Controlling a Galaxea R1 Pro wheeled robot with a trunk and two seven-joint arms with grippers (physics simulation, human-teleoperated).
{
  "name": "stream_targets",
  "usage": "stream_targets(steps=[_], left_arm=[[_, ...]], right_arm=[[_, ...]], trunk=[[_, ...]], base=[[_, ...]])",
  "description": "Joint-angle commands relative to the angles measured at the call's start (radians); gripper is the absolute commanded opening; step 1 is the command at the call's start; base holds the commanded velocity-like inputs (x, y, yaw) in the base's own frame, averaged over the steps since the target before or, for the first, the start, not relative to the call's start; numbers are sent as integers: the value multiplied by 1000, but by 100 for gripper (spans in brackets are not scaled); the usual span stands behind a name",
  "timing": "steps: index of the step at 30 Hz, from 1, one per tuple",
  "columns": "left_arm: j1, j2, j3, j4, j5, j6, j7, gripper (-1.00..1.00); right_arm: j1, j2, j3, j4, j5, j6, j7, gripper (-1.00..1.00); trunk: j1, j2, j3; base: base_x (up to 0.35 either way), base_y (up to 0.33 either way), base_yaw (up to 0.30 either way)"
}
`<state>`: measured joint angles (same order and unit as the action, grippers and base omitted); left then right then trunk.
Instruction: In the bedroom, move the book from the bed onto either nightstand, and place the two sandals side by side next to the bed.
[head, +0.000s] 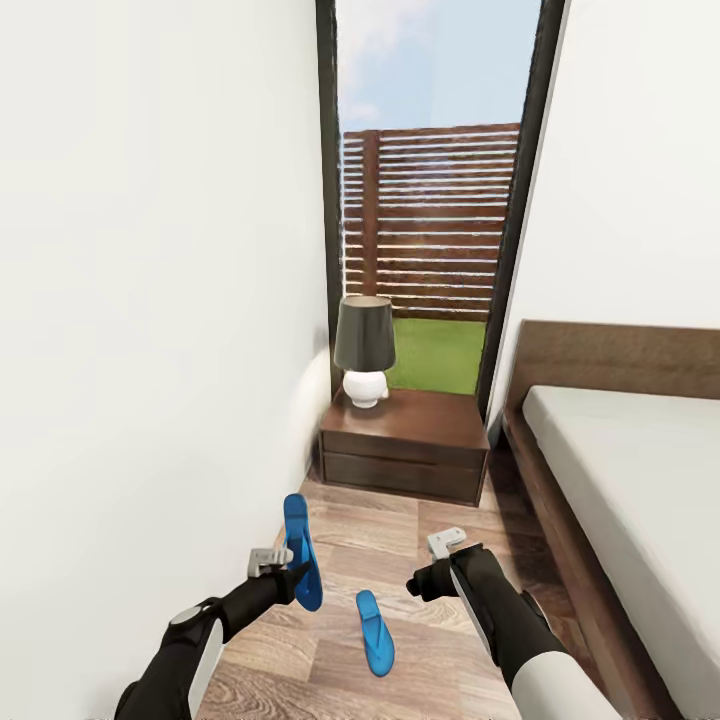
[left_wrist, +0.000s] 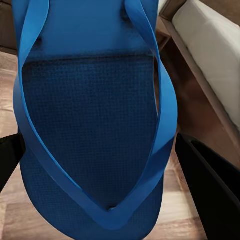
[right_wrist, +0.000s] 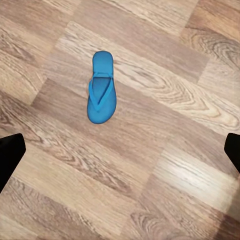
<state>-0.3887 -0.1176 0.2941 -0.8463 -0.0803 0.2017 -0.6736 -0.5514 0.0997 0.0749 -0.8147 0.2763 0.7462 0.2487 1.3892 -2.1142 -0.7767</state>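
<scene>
My left gripper (head: 293, 580) is shut on one bright blue sandal (head: 301, 552), held off the floor and tilted up near the white wall. In the left wrist view this sandal (left_wrist: 95, 125) sits, straps up, between the two dark fingers (left_wrist: 210, 185). The second sandal (head: 376, 633) lies flat on the wood-plank floor between my arms. My right gripper (head: 422, 583) hangs open above it; in the right wrist view the sandal (right_wrist: 101, 87) lies apart from the open gripper (right_wrist: 120, 155). The nightstand (head: 430, 440) stands ahead, beside the bed (head: 620, 470). The book is out of view.
A dark-shaded lamp (head: 364, 350) with a white base stands on the nightstand's left side. The white wall (head: 150, 350) runs close on my left, the bed's dark frame (head: 545, 510) on my right. A tall window (head: 430, 200) shows a slatted fence behind.
</scene>
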Motion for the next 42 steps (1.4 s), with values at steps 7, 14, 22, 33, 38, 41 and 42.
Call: stream_targets(steps=[7,14,22,33,38,41,42], left_arm=[[-1,-1,5,-2,-7,7,-9,-100],[-1,-2,4,-1,-7,7,-9,-100],[-1,-2,3,0,-7,7,-9,-100],[-1,-2,3,0,-7,7,-9,-100],[-1,-2,3,1,-7,8,-9,-100],[-1,-2,3,1,-7,8,-9,-100],[-1,-2,3,1,-7,8,-9,-100]], right_arm=[[0,0,0,-1,11,4,6,100],[0,0,0,0,11,4,6,100],[0,0,1,3,11,4,6,100],[0,0,2,3,11,4,6,100],[0,0,2,3,11,4,6,100],[0,0,2,3,11,4,6,100],[0,0,2,3,11,4,6,100]], trunk=[[27,-50,-23],[54,-99,-45],[84,-155,-70],[126,-232,-105],[146,-267,-120],[157,-288,-130],[161,-295,-133]], base=[[0,0,0],[0,0,0],[0,0,0],[0,0,0],[0,0,0],[0,0,0],[0,0,0]])
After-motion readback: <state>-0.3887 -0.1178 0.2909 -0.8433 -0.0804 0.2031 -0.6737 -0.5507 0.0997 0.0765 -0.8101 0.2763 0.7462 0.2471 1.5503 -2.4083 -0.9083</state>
